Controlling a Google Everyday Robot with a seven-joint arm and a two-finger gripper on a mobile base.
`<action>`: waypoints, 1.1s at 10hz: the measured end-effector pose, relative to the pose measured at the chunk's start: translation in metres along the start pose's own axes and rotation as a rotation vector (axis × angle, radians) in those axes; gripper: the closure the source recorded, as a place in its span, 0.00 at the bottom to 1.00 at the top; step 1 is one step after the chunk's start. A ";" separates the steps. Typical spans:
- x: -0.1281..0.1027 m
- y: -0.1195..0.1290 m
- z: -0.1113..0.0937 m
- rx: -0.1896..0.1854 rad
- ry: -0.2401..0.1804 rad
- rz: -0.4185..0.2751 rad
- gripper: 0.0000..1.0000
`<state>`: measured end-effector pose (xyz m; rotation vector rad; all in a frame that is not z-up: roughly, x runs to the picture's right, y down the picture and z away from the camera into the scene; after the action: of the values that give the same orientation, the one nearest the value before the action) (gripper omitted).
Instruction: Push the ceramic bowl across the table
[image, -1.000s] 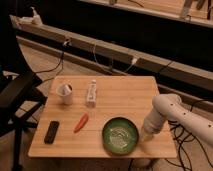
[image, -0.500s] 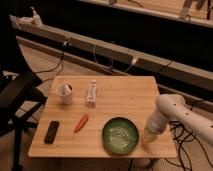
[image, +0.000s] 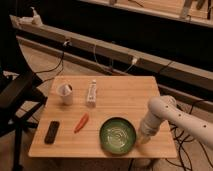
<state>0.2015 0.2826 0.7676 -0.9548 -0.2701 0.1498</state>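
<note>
Now | hand (image: 141, 138) beside ceramic bowl (image: 117, 135) on table (image: 120, 102) | opening unclear | no legible writing

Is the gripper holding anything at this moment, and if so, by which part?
Nothing looks held. The gripper sits low beside the right rim of the ceramic bowl, which rests flat on the table.
</note>
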 end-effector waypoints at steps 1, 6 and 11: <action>-0.005 -0.003 0.002 -0.020 -0.021 -0.016 1.00; -0.078 -0.022 0.033 -0.114 -0.104 -0.103 1.00; -0.151 -0.019 0.048 -0.108 -0.104 -0.193 0.73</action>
<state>0.0430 0.2725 0.7847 -1.0237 -0.4676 0.0078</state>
